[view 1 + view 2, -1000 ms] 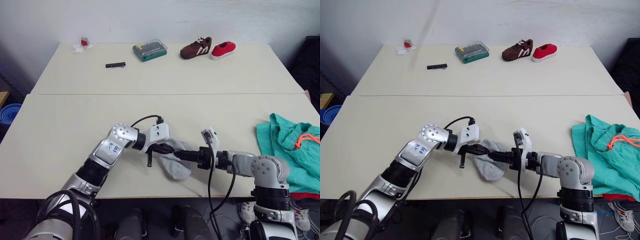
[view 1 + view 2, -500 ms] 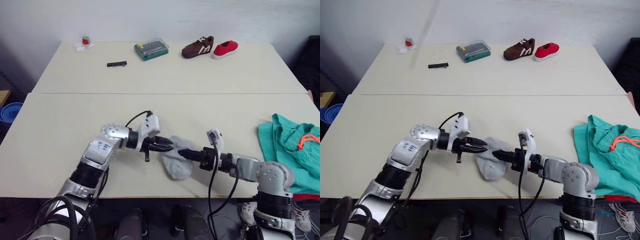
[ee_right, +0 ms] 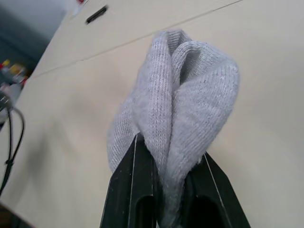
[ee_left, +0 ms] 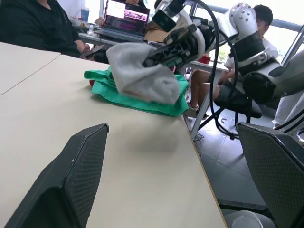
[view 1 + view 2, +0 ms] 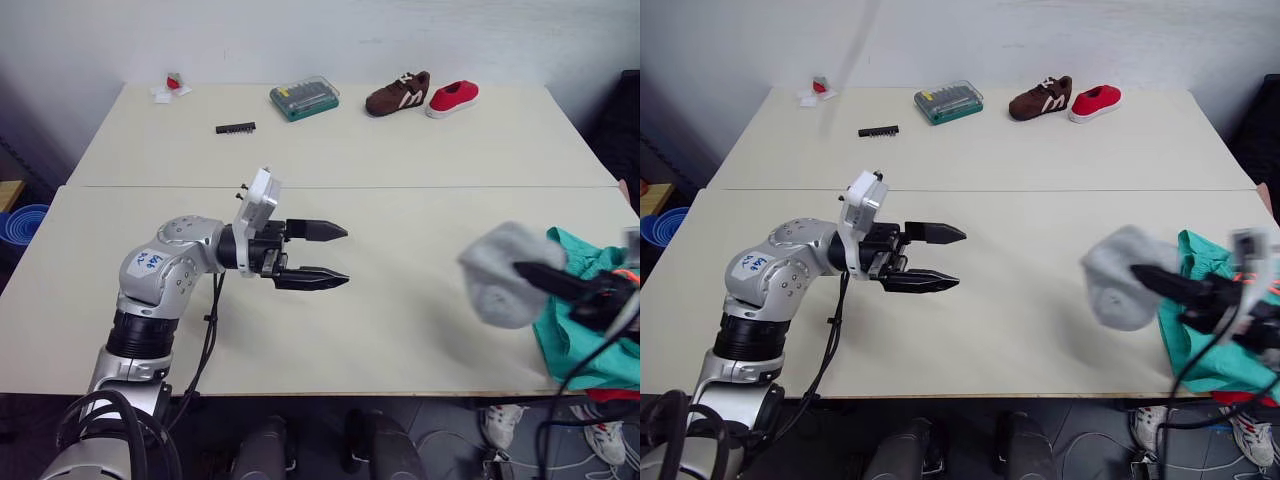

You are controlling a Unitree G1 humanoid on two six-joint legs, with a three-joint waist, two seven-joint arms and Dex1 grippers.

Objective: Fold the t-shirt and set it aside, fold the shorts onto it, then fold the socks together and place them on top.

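The grey socks (image 5: 498, 286) hang bunched together in the air, just left of the teal shorts (image 5: 578, 300). My right gripper (image 3: 168, 153) is shut on them, its black fingers pinching the folded knit. The shorts lie crumpled at the table's right edge, orange drawstring on top. A red edge of the t-shirt (image 5: 606, 393) peeks out beneath them. My left gripper (image 5: 345, 256) hovers over the middle-left of the near table, wide open and holding nothing, pointing right toward the socks (image 4: 137, 71).
On the far table sit a green bit case (image 5: 303, 98), a brown shoe (image 5: 397, 93), a red shoe (image 5: 452, 98), a black bit strip (image 5: 234, 128) and a small red-and-white item (image 5: 168, 88). A blue bin (image 5: 20, 222) stands left of the table.
My left gripper let go of the socks, opened wide and rose. My right gripper lifted the socks off the table and carried them right, up to the shorts.
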